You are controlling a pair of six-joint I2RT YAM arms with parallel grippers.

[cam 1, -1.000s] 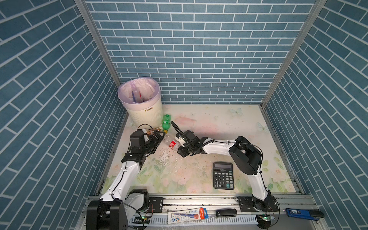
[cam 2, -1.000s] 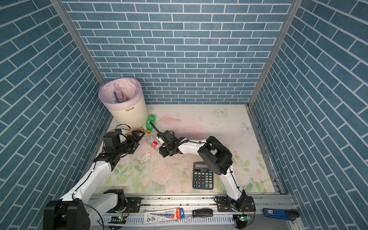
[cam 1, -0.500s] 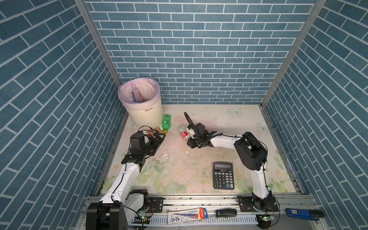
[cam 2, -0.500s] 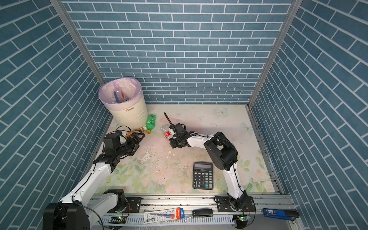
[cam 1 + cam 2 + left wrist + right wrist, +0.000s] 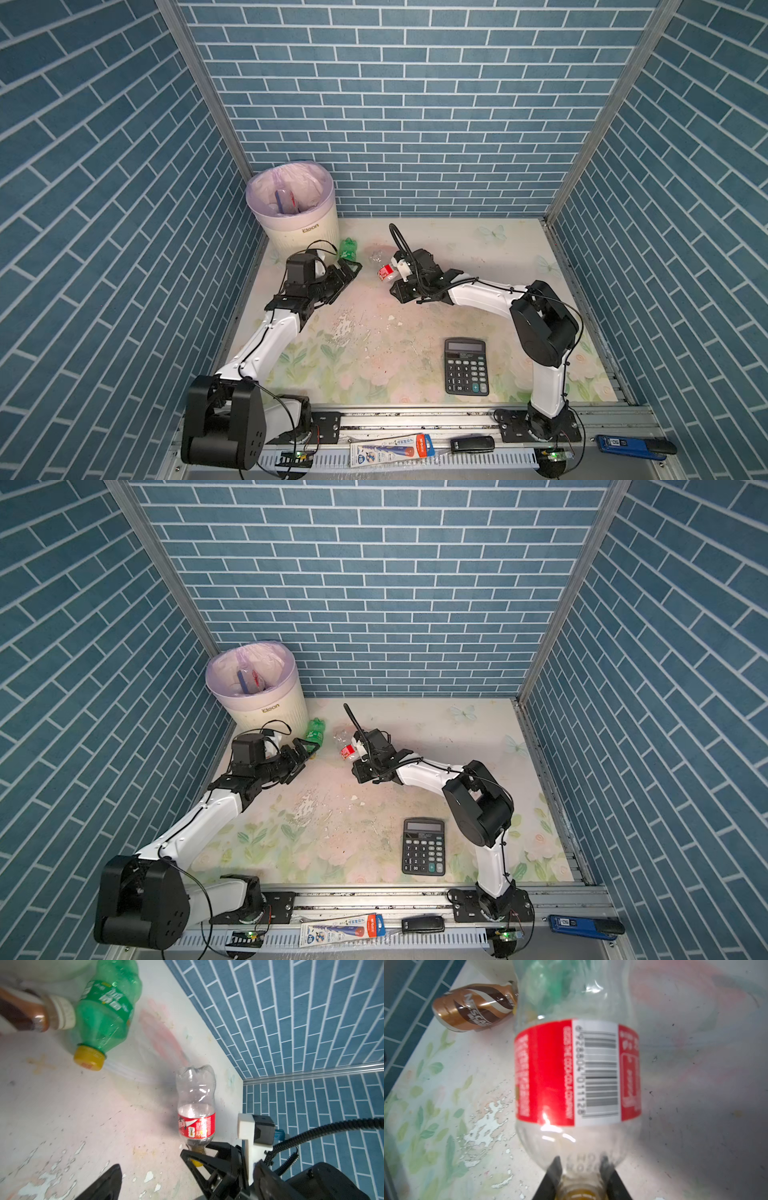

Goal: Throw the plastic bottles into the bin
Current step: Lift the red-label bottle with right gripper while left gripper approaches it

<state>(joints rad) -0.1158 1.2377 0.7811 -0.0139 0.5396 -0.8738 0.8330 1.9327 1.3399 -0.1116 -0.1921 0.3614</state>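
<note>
Right now the right hand [image 5: 581, 1178] is clamped narrow on the neck of the red-labelled bottle [image 5: 577, 1070], a clear, empty one whose base points away from the hand towards the back wall. In both top views that bottle [image 5: 385, 272] [image 5: 347, 751] sits near the middle of the worktop [image 5: 374, 332], to the right of the bin [image 5: 299, 232]. The left wrist view shows a shadow beside it, so it looks lifted a little off the surface.

The left hand [image 5: 349, 268] stands wide and holds nothing, with its tips just beside the cap end of the green bottle [image 5: 348, 248]. That bottle lies on its side close to the bin's foot. A brown coffee bottle [image 5: 22, 1014] lies next to it, cap against the green one's side.

Inside the bin's pale bag a few bottles [image 5: 286, 201] show. The calculator [image 5: 466, 365] lies well apart, towards the front.
</note>
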